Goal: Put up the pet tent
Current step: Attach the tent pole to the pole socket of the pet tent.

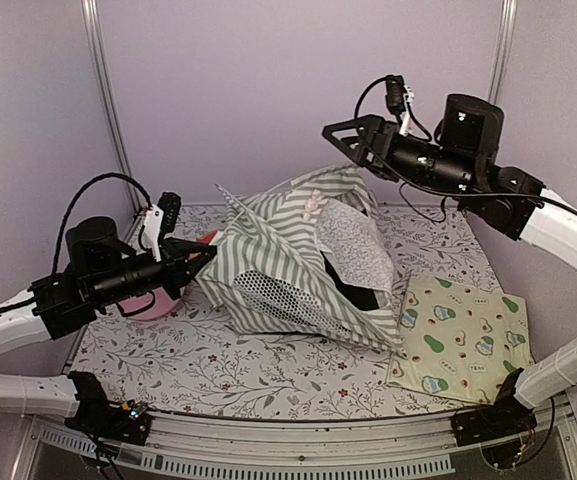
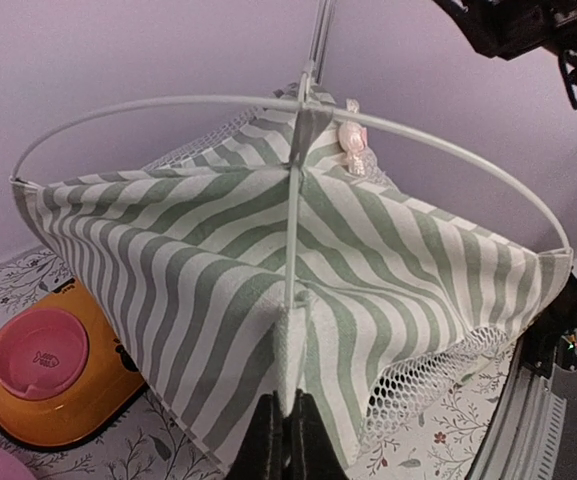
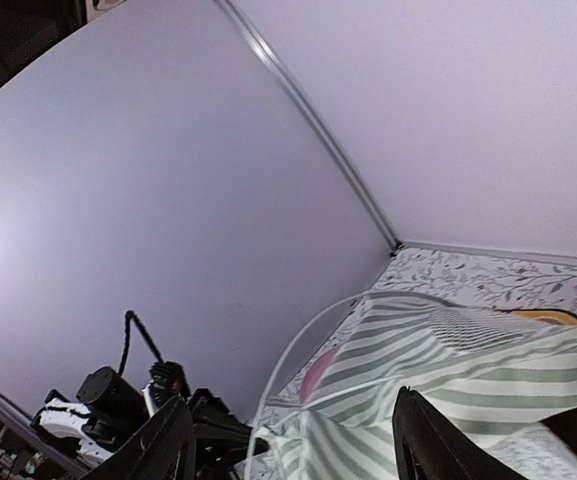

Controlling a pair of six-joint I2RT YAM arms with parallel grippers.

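Pet tent (image 1: 288, 260) lies tipped at table middle. Left gripper (image 2: 286, 440) at tent's 9 o'clock, fingers pinching striped corner. Right gripper (image 1: 340, 145) up at 1 o'clock, fingers spread, holding nothing. Best way: left holds corner tight, right grabs white pole (image 2: 168, 103), lifts slowly.

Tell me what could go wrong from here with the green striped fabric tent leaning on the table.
The left gripper pinches only one corner of the sage-green striped fabric pet tent; it may slip free. The right gripper is open, holding nothing, so the tilted tent could flop onto the orange double pet bowl. The bowed thin white poles might spring out.
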